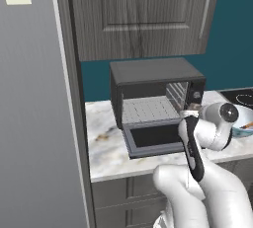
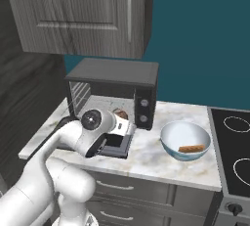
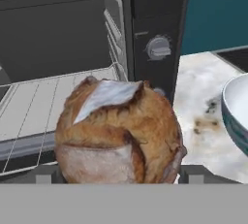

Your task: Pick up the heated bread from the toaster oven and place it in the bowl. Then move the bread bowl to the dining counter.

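Observation:
The dark grey toaster oven (image 1: 158, 81) (image 2: 117, 76) stands on the marble worktop with its door (image 1: 153, 140) dropped open and its wire rack (image 3: 43, 97) bare. Just before the opening, my gripper (image 2: 122, 121) (image 3: 118, 175) is shut on a round brown crusty loaf (image 3: 121, 131) (image 2: 120, 114) with a white patch on top; the loaf hides the fingertips. To the oven's right sits the pale blue-white bowl (image 2: 168, 139) (image 1: 242, 131) (image 3: 235, 106). A small tan elongated piece of bread (image 2: 192, 148) lies inside it.
A black stovetop (image 2: 234, 146) borders the bowl on the right. A tall grey panel (image 1: 29, 123) rises at the left of the worktop (image 1: 106, 143). Dark wood wall cupboards (image 1: 143, 15) hang above the oven. The oven's knobs (image 3: 159, 47) face me.

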